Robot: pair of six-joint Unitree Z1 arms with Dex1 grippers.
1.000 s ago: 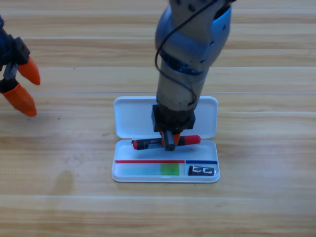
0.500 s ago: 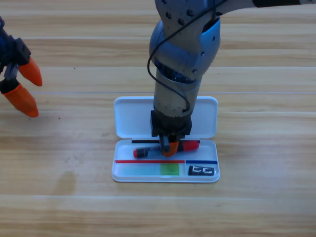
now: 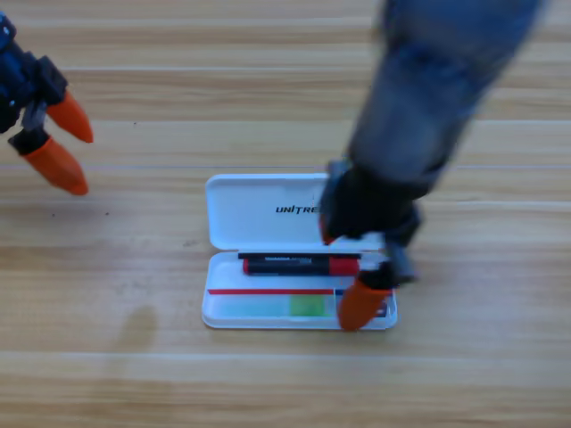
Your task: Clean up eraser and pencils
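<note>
At the far left my left tool (image 3: 55, 143) waits near the picture's edge, its two orange jaws parted and holding nothing, parked well clear of the work.

On the wooden table (image 3: 107, 374) the white plastic hinged case (image 3: 234, 218) lies open, lid folded back toward the arms. In its tray the black-bodied pencil with red ends (image 3: 301, 265) lies flat along the upper slot, lengthwise, free of any grip. Below it, the light green block (image 3: 294, 307) sits in the lower slot. I judge both items stowed so the lid can close flat.

The small black eraser (image 3: 385, 310) occupies the lower right compartment, mostly hidden.

My right tool (image 3: 348, 272) hangs over the case's right end, jaws spread apart and empty; one orange tip covers the eraser's compartment. I judge only closing the lid remains.
</note>
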